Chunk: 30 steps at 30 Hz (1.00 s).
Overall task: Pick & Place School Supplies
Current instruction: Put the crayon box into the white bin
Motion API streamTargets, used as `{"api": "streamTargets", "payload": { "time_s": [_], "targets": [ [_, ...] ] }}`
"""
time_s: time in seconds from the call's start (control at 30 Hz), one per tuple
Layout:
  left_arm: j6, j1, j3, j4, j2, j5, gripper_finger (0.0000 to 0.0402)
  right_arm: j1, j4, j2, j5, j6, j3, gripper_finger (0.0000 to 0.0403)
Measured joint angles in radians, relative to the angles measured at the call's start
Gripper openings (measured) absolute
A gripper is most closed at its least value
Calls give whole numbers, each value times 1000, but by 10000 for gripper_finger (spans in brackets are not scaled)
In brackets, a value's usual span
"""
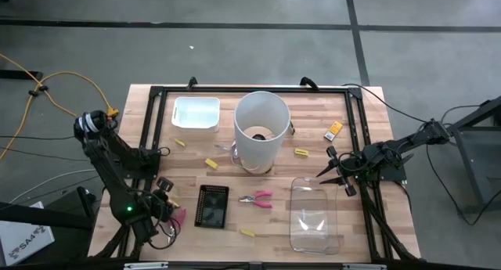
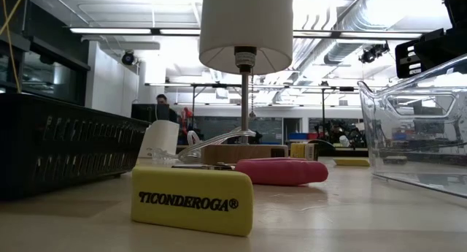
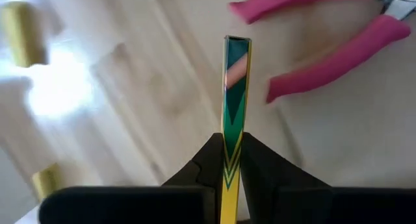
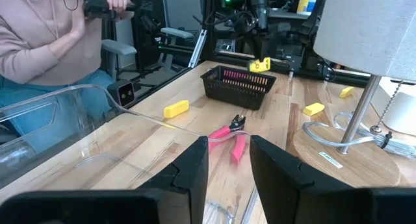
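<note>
The left gripper sits near the front left corner of the wooden table, just beside the black mesh basket. Its two dark fingers are squeezed tight on a thin flat yellow piece with green and pink print, which stands up straight between them. In the left wrist view, a plier-like tool with pink handles lies on the wood right behind that piece.

The right gripper hangs over the right side of the table, near the clear plastic box. Its fingers are a little apart and there is nothing between them.

Another small metal tool with pink handles lies near the middle of the table, between the basket and the clear box. Small yellow oblong pieces are spread around: one near the front edge, one beside the white lamp shade, one left of the lamp and one below the white square tray. A small yellow and dark box lies near the back right corner.

The tall white lamp shade stands in the middle of the table. The white square tray sits near the back edge.

In the right wrist view, a person in a pink hoodie sits beyond the table.
</note>
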Motion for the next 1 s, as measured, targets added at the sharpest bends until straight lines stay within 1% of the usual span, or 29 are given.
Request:
{"api": "streamTargets", "payload": {
  "time_s": [0.17,0.27,0.37,0.5,0.63,0.8,1.0],
  "targets": [
    [-11,25,27,-59,-41,-66,32,0,0,0,0,0,0,105],
    [-11,76,29,-66,-73,-86,32,0,0,0,0,0,0,105],
    [-4,153,29,-66,-105,-88,32,0,0,0,0,0,0,105],
    [66,291,29,-65,-144,-94,32,0,0,0,0,0,0,105],
    [165,457,29,-56,-170,-127,32,0,0,0,0,0,0,105],
    [297,664,30,-23,-176,-132,32,0,0,0,0,0,0,105],
    [458,853,54,7,-176,-133,32,0,0,0,0,0,0,105]
  ]
}}
